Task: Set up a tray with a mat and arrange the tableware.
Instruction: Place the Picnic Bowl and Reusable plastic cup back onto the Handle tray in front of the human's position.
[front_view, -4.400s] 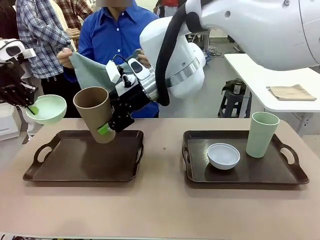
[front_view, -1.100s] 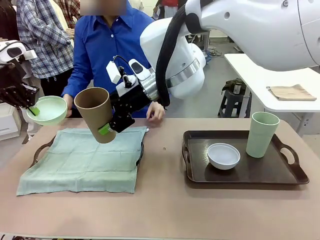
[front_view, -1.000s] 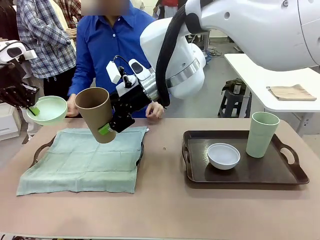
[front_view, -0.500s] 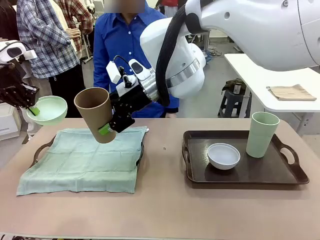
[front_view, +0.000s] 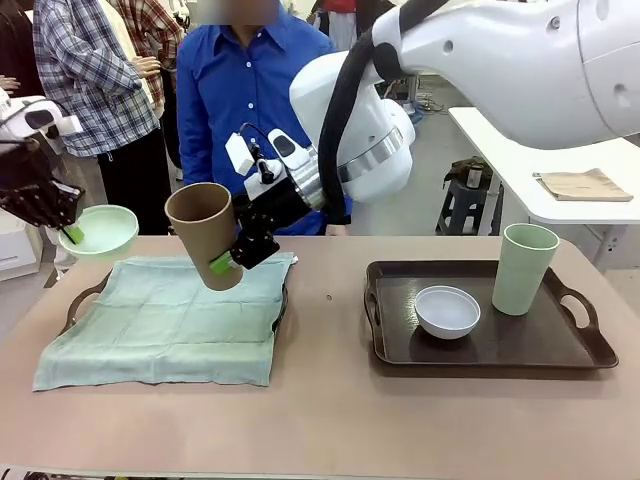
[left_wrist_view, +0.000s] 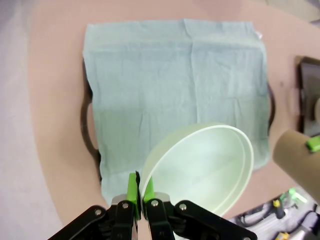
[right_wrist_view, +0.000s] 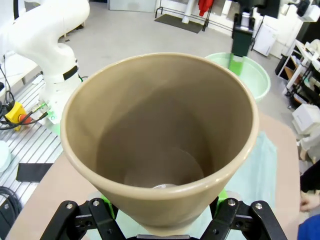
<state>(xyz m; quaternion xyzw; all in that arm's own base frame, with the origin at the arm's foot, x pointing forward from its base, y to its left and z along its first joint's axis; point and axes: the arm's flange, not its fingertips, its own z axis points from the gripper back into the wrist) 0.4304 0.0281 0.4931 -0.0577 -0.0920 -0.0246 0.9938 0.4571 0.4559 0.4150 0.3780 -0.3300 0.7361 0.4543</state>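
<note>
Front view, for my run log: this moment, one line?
left gripper: shut on green bowl | right gripper: holding brown cup | mat: over left tray

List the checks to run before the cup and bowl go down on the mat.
1. Mat flat over left tray: ok.
2. Mat bare for placing: ok.
3. Right gripper grips brown cup: ok.
4. Brown cup upright: not ok, it is tilted.
5. Left gripper pinches mint bowl at its rim: ok.
</note>
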